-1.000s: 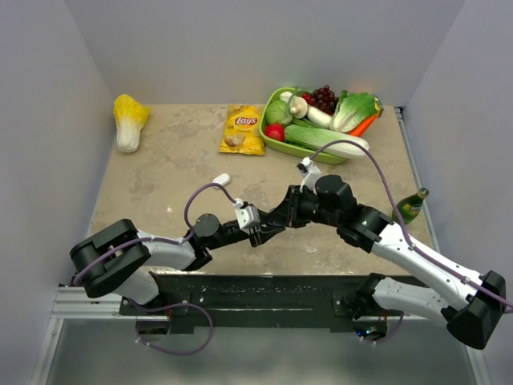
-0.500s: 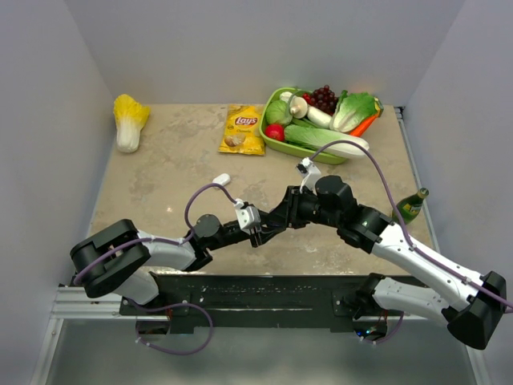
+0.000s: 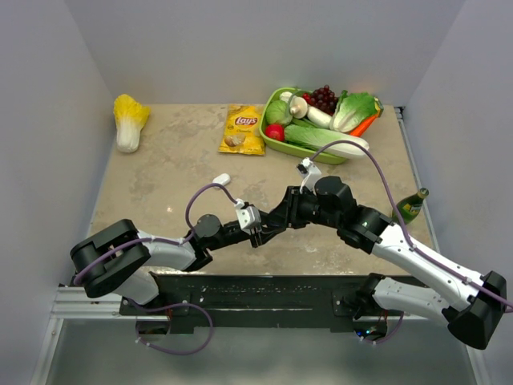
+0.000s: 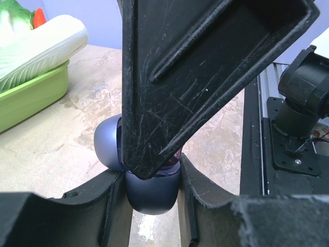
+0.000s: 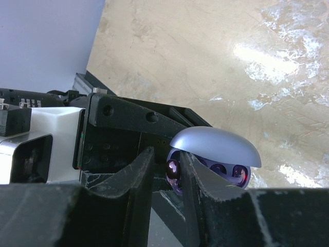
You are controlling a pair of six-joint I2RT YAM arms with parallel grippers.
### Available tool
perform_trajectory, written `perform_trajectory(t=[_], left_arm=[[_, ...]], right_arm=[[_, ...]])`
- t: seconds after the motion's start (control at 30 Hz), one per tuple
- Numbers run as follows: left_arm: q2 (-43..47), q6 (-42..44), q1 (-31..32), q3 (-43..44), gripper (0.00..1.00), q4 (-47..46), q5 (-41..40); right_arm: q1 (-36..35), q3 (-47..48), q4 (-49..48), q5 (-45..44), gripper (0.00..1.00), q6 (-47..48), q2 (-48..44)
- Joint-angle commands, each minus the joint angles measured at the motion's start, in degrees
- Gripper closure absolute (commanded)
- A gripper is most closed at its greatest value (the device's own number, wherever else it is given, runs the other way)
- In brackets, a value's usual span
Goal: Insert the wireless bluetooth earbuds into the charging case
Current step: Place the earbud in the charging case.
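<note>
My left gripper (image 4: 152, 206) is shut on the purplish-blue charging case (image 4: 151, 193) and holds it above the table with its lid (image 5: 216, 146) open. My right gripper (image 5: 167, 175) reaches into the open case from above; one of its fingers (image 4: 195, 77) fills the left wrist view. A glossy purplish earbud (image 5: 172, 170) sits at the case's left socket, against my right-hand finger, with a gap to the other finger. Another glossy shape (image 5: 240, 175) shows in the right socket. In the top view both grippers (image 3: 266, 227) meet at mid-table.
A small white object (image 3: 222, 178) lies on the table left of the grippers. A green basket (image 3: 276, 144) of vegetables, a Lay's bag (image 3: 243, 128) and a cabbage (image 3: 128, 120) sit at the back. A green bottle (image 3: 411, 205) stands at the right.
</note>
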State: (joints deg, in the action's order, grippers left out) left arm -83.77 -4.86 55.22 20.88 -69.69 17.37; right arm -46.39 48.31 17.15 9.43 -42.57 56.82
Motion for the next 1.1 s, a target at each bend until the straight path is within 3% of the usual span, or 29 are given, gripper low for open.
perform_trajectory(t=[0.0,0.53,1.07], left_arm=[[1.3,1.4,1.4,1.7,1.00,-39.0,3.3],[1.2,0.9,1.4,1.6,1.00,-39.0,3.5],[0.1,-5.9,1.9,6.4,1.00,-39.0,1.6]], right_arm=[[0.7,2.4,2.3,-6.9,0.68,2.1,0.1],[0.7,3.3,2.5,-7.9,0.68,2.7,0.8],[1.1,8.7,4.9,-8.9,0.67,5.9,5.4]])
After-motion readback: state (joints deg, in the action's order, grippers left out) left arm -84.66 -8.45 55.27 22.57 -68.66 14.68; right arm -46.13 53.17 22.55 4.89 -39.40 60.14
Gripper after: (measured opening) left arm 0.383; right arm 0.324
